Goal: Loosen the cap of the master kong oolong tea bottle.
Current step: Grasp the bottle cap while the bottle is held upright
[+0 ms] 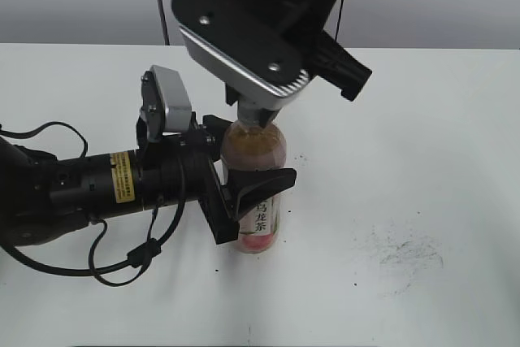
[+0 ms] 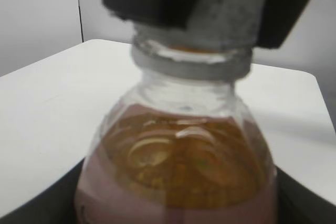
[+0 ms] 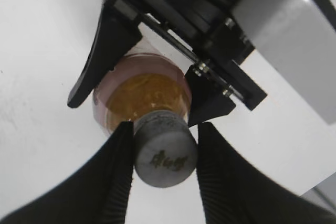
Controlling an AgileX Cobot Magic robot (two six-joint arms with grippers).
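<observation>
Right wrist view shows the right gripper (image 3: pixel 164 153) pinching the cap (image 3: pixel 164 154); left gripper (image 1: pixel 258 188) clamps the upright master kong oolong tea bottle (image 1: pixel 255 180) on the table (image 1: pixel 422 119); twisting looks unfinished

In the exterior view we cannot see all of the cap: the right hand (image 1: pixel 258 119) and its camera housing cover the bottle's neck at frame centre. The left hand (image 1: pixel 244 193) masks the middle of the bottle (image 1: pixel 258 148), so the label is only partly readable. In the left wrist view everything is blurred; the bottle's lower body runs off the bottom edge. In the right wrist view the dark mark on the cap (image 3: pixel 165 153) is too soft to read.
</observation>
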